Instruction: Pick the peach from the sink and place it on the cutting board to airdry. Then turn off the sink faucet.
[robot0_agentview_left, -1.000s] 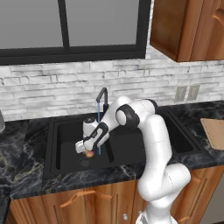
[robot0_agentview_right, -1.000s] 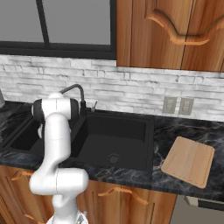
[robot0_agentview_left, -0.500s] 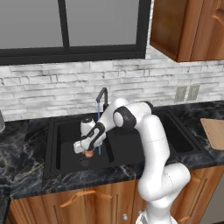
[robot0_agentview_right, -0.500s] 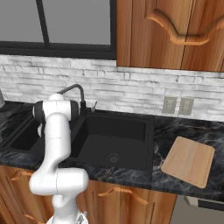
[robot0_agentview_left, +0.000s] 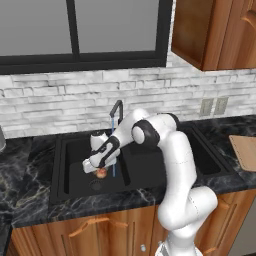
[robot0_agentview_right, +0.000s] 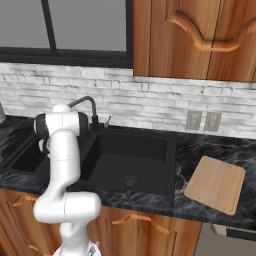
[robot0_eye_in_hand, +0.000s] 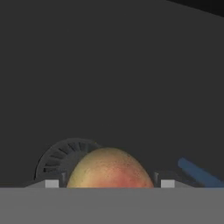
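Arm: the white arm bends over from the base and reaches down into the left basin of the sink (robot0_agentview_left: 70, 175), forearm sloping down to the left, wrist turned so the hand points at the basin floor.
End effector: the end effector (robot0_agentview_left: 100, 171) sits low in that basin, right over the peach (robot0_agentview_left: 101, 173); in the hand view the two finger tips flank the peach (robot0_eye_in_hand: 109, 168) closely on either side, and it looks like they grip it, though actual contact is hard to confirm.
Peach: down in the left basin, just beside the round drain (robot0_eye_in_hand: 65, 159), which peeks out behind it in the hand view.
Sink faucet: the black gooseneck (robot0_agentview_left: 117, 111) rises at the back of the sink, and a thin blue stream of water (robot0_agentview_left: 113, 150) drops straight down just right of the hand.
Cutting board: lying on the dark marble desk (robot0_agentview_right: 200, 150) well to the right of the sink (robot0_agentview_right: 135, 165), board in full in the right base view (robot0_agentview_right: 216, 183).
Hidden: the peach's lower half is cut off in the hand view; in the right base view the arm's own body blocks the hand.
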